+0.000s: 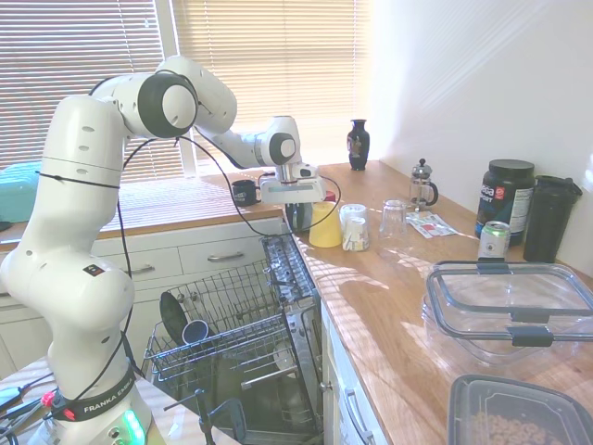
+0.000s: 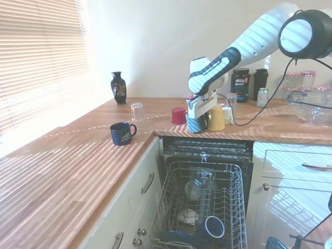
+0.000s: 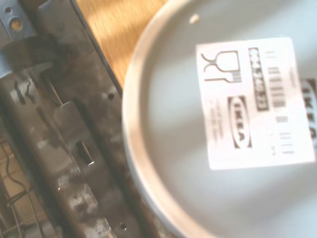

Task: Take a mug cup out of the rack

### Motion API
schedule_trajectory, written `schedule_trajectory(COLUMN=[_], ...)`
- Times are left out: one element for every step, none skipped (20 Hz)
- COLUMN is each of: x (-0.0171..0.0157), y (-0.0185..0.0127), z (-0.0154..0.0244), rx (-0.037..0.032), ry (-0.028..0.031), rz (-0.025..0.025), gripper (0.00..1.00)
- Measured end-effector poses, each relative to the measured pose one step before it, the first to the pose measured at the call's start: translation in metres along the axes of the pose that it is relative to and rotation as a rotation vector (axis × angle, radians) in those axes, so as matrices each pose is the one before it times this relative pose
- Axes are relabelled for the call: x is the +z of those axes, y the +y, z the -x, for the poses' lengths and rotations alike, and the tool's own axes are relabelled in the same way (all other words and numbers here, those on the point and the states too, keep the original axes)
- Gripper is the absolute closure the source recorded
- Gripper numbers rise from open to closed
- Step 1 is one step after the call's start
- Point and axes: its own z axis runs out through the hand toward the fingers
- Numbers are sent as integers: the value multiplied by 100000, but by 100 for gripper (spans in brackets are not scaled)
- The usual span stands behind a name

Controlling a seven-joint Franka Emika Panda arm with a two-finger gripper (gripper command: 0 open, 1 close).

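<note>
1. I've got the white gripper [image 2: 197, 115] low over the near edge of the wooden desk [image 2: 67, 171], right above the open dishwasher.
2. Under it sits the small dark mug cup [image 2: 195, 123], upside down on the desk edge, out of the grey wire rack [image 2: 236, 207].
3. From the second exterior view the mug cup is just beside the inverted yellow cup [image 2: 217, 119], with the small red cup [image 2: 178, 115] a little to its left.
4. I cannot tell whether the fingers are clenched on the mug cup or released; the gripper body hides them in both outside views.
5. My wrist view is filled by a pale grey round base [image 3: 233, 124] with a white printed sticker [image 3: 255, 101], and the dark dishwasher edge runs alongside it.
6. Down in the rack I see a cup with a blue inside [image 2: 214, 226] at the near end.
7. Further left on the desk stands a dark blue mug with white print [image 2: 122, 133], with a dark vase [image 2: 118, 87] behind it.
</note>
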Motion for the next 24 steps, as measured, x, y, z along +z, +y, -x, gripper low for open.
schedule_trajectory(x=[91,145,178,233,236,174,-7,8,-1,18,10,16,11,5,10,12,1,-5,-15,-9,-10,-27,-100,-250], y=[-173,-181,-172,-165,-144,-112,-72,-27,24,49,52,90,71,45,32,36,34,46,21,-11,-5,45,94,165], z=[-267,-282,-265,-238,-226,-184,-100,-32,-16,-23,-23,-46,-37,-29,-24,-29,-28,-47,-41,-5,-4,-34,-55,-80], rx=[-691,-636,-652,-615,-593,-638,-22,62,185,214,217,412,494,374,362,430,306,471,488,417,382,301,217,424], ry=[8,-63,-76,-152,38,86,-416,-792,-727,-298,-42,13,20,45,57,66,76,175,223,78,89,199,339,539], rz=[92,301,389,428,342,337,514,692,597,282,91,79,57,23,3,3,-12,-57,-104,-43,18,122,161,113], gripper=[100,100,100,100,100,0,0,0,0,0,0,0,0,0,0,0,0,0,0,0,0,0,0,0])
